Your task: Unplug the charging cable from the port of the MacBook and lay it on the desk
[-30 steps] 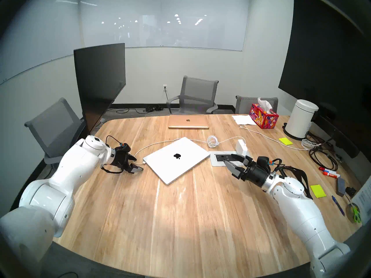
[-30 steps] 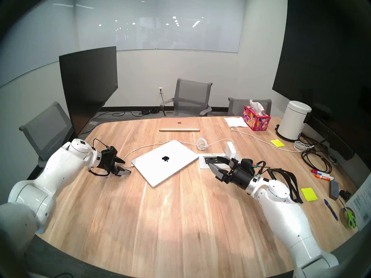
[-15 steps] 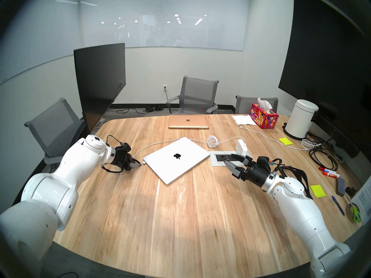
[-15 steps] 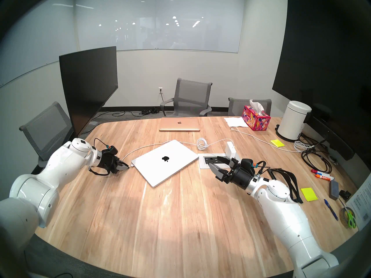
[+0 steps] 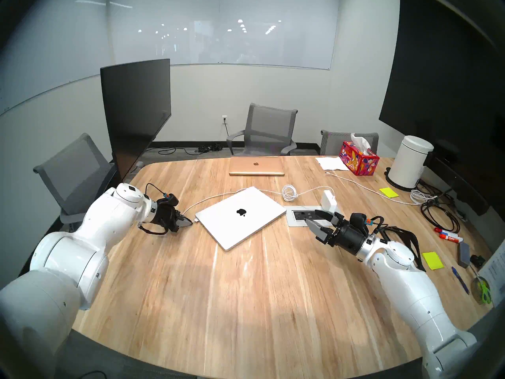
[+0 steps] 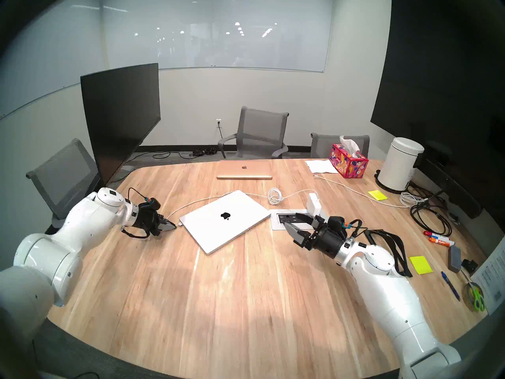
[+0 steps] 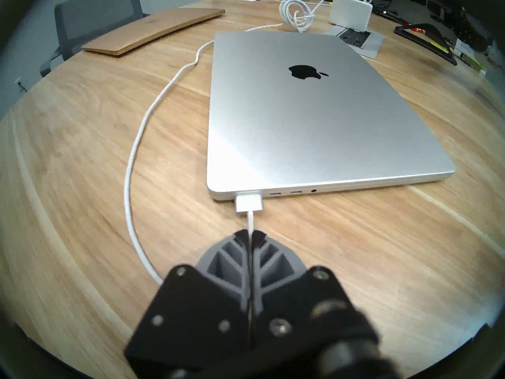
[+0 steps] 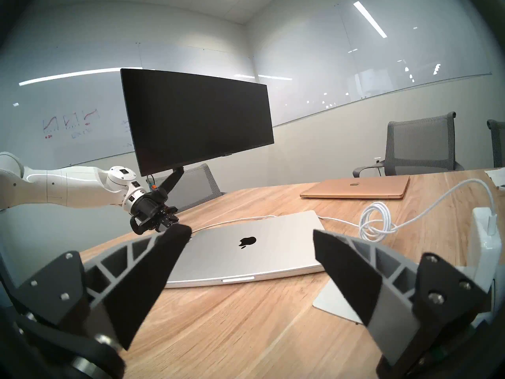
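Grey mesh chairs, glass whiteboard walls, dark monitor, ceiling strip light.

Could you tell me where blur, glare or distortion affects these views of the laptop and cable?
Left wrist view: the left gripper body is blurred up close, the charging cable and its plug sharp; a bright sheen crosses the silver laptop. Head views: the fisheye bows the desk edges, and ceiling lights glint in the glass wall. Right wrist view: the right gripper fingers look soft.
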Motion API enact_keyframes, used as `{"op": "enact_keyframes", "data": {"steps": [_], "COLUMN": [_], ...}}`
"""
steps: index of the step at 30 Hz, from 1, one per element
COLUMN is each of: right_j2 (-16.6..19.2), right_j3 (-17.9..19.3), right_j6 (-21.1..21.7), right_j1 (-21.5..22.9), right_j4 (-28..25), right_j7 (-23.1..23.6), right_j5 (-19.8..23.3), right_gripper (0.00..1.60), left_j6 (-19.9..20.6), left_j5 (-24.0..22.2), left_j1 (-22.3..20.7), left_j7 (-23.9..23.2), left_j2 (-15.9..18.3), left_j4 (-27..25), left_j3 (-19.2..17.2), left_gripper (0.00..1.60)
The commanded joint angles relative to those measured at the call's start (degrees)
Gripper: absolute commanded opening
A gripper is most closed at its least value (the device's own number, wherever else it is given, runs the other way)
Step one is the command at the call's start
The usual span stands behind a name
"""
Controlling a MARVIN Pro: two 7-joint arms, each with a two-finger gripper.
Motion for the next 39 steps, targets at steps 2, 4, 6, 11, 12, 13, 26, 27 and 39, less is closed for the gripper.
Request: {"op": "enact_keyframes", "data": {"steps": [2,4,6,11,12,13,26,27,39], "right_j2": [0.13,0.13,0.13,0.13,0.13,0.13,0.1,0.1,0.07], "right_j3": [0.31,0.31,0.32,0.34,0.35,0.35,0.38,0.39,0.41], "right_j6": [0.16,0.17,0.2,0.24,0.25,0.26,0.28,0.28,0.28], "right_j1": [0.49,0.49,0.47,0.45,0.45,0.44,0.44,0.44,0.46], "right_j4": [-0.87,-0.88,-0.91,-0.95,-0.96,-0.97,-0.96,-0.96,-0.93], "right_j7": [-0.11,-0.12,-0.14,-0.16,-0.17,-0.18,-0.17,-0.16,-0.12], "right_j5": [0.16,0.16,0.15,0.14,0.14,0.14,0.11,0.1,0.06], "right_gripper": [1.6,1.6,1.6,1.6,1.6,1.6,1.6,1.6,1.6], "left_j6": [-1.18,-1.12,-0.89,0.11,0.42,0.56,1.81,1.97,1.79], "left_j5": [-1.69,-1.82,-2.04,-2.56,-2.65,-2.72,-5.47,-5.58,-6.57], "left_j1": [-1.3,-1.05,-0.37,1.25,1.65,1.94,8.87,9.75,16.81], "left_j7": [-1.89,-2.24,-2.8,-3.56,-3.55,-3.55,-7.78,-7.83,-8.31], "left_j2": [0.53,0.77,1.23,2.19,2.36,2.51,5.99,6.47,11.3], "left_j4": [-3.3,-3.82,-5.14,-8.38,-9.11,-9.63,-19.77,-20.83,-26.77], "left_j3": [-1.65,-1.97,-2.4,-3.13,-3.29,-3.39,-5.77,-6.01,-8.87], "left_gripper": [0.0,0.0,0.0,0.0,0.0,0.0,0.0,0.0,0.0]}}
